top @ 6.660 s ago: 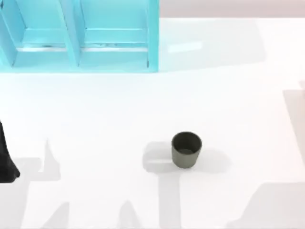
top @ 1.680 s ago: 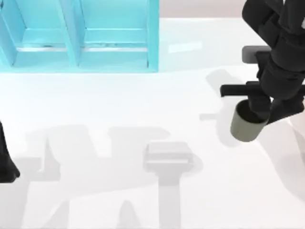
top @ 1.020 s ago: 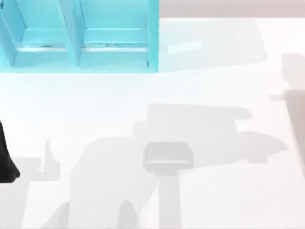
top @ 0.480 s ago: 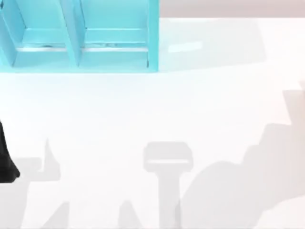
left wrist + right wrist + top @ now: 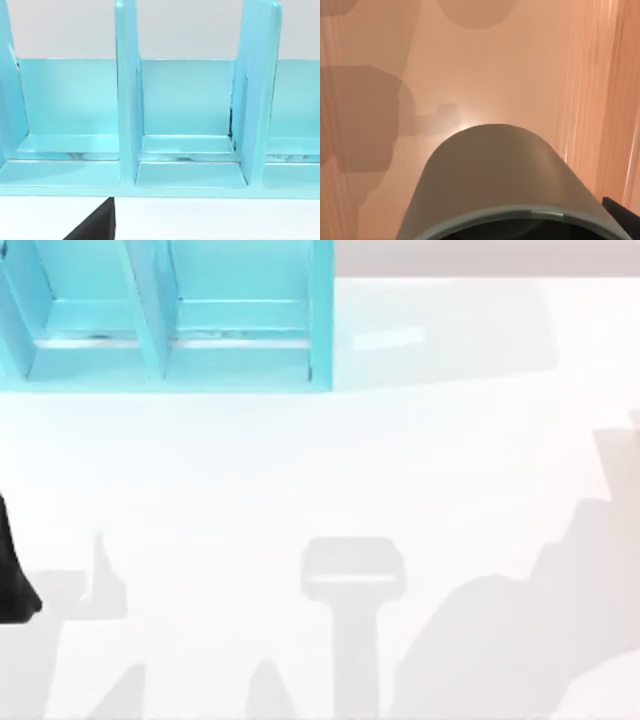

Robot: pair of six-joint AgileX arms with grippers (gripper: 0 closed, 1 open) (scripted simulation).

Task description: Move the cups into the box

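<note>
One cup is in play: the wide, plain dark olive-grey cylindrical cup (image 5: 495,175) sits right up against my right wrist cam, rim nearest the lens, wall running away from it. So its long axis lies approx along my line of sight, mouth twd the wrist. It looks clear of the surface beyond it. From that I judge my right gripper's jaws are clamped on it near the rim, narrow, w/ the cup between them. A dark sliver (image 5: 622,215) beside the rim is prob part of that gripper.

Key relation for the next move: the light-blue open box w/ upright dividers (image 5: 160,330) stands at the far left corner of the white table (image 5: 300,470). A large soft shadow (image 5: 520,640) lies on the near right side, which I take as mine. So the box prob lies well apart from the cup, across the table to the left and further back. The carry needs a long diagonal reach, then the cup turned mouth-up over a compartment and lowered between dividers w/o clipping them.

Left wrist cam faces the box (image 5: 127,100) head-on; compartments there look bare. Left arm (image 5: 12,580) is parked at the table's left edge, nearer the box, but not carrying anything.
</note>
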